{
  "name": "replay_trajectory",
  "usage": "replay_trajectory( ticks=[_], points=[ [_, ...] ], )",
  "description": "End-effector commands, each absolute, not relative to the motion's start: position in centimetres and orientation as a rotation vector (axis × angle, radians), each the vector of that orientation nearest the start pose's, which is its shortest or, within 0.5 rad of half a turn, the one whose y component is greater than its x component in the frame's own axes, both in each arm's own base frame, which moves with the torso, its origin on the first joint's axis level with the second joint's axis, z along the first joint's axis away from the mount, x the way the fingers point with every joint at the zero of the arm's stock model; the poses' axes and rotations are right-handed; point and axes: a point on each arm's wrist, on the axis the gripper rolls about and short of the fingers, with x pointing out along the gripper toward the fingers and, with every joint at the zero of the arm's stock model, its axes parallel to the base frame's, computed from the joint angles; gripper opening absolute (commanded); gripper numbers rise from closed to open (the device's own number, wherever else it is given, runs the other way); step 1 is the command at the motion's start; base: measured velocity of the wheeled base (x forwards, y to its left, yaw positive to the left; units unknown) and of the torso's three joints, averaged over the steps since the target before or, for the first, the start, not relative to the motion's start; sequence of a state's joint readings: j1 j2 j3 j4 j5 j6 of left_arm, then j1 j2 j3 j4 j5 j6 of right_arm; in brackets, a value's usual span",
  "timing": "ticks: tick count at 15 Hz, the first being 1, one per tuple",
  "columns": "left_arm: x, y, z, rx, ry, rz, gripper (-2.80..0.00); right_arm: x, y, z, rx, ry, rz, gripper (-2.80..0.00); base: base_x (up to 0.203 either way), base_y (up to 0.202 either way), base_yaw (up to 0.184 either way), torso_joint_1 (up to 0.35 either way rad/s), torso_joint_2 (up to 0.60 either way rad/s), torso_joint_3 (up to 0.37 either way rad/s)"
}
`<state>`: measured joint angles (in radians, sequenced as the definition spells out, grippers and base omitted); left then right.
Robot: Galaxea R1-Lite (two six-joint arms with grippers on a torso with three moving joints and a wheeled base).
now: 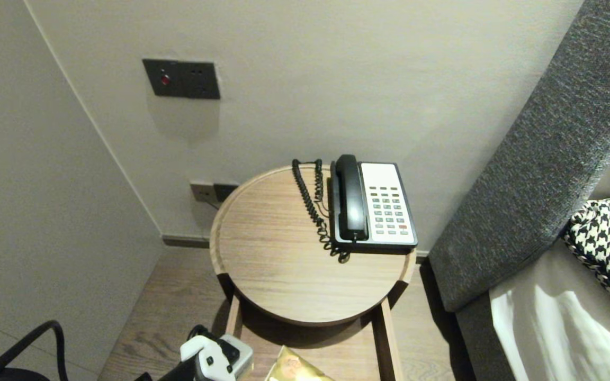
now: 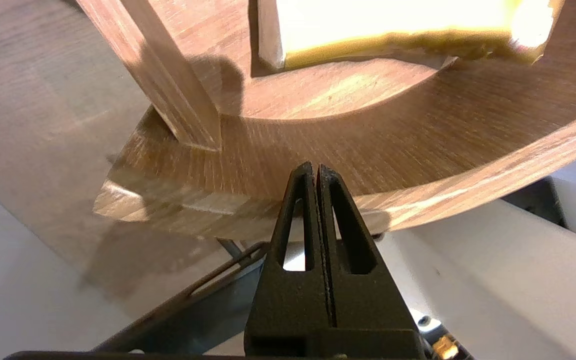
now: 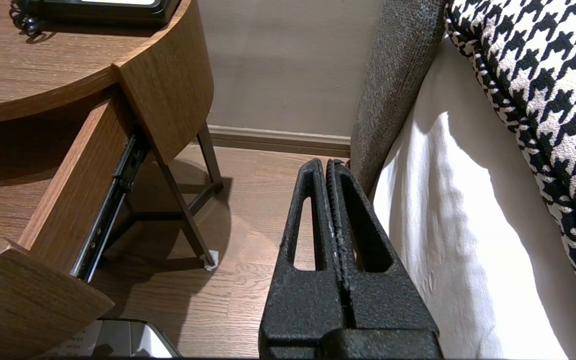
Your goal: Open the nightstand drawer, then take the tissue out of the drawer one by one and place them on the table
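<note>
1. Nearest the robot, the left gripper (image 2: 315, 167) sits low in front of the pulled-out drawer (image 1: 388, 338). Its fingers are pressed together and hold nothing. The tips are close to the drawer's curved front panel (image 2: 418, 150), but it is not possible to tell whether they touch it.
2. Just beyond that panel, a yellow bag (image 1: 294, 369) lies flat on the drawer floor. It is uncovered from above because the drawer stands open. The head view catches only a corner of it, while the left wrist view shows its long bright edge.
3. To the right, the right gripper (image 3: 329, 162) hangs parked between the table and the bed (image 3: 443, 240), fingers together and empty. Only its own wrist view shows it, along with the drawer's metal slide rail (image 3: 113, 200).
4. Above the drawer, the round wooden worktop (image 1: 284, 264) carries a telephone (image 1: 387, 203) at its far right, handset cradled. The coiled cord (image 1: 313, 206) lies just to its left, joining the handset to the base.
5. Farthest back are a grey headboard (image 1: 538, 174), a houndstooth pillow (image 1: 609, 248) and a dark wall plate (image 1: 180, 78).
</note>
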<state>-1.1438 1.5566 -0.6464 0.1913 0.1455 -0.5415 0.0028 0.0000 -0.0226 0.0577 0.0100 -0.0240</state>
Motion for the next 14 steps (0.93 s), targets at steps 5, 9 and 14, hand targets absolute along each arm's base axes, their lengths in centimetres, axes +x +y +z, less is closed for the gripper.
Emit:
replay_trajectory(
  ticks=[5, 9, 14],
  points=[
    [10.8, -18.0, 19.4, 0.035, 0.809, -0.528, -2.8, -2.5, 0.0, 7.6, -0.024, 0.037, 0.014, -2.8, 0.0, 0.0, 0.0, 0.0, 0.0, 0.0],
    [10.6, -16.6, 24.9, -0.059, 0.768, -0.582, -2.8, -2.5, 0.0, 7.6, -0.024, 0.037, 0.014, -2.8, 0.0, 0.0, 0.0, 0.0, 0.0, 0.0],
    [10.0, -14.3, 27.5, -0.083, 0.767, -0.616, -2.8, -2.5, 0.0, 7.6, -0.024, 0.037, 0.014, -2.8, 0.0, 0.0, 0.0, 0.0, 0.0, 0.0]
  ],
)
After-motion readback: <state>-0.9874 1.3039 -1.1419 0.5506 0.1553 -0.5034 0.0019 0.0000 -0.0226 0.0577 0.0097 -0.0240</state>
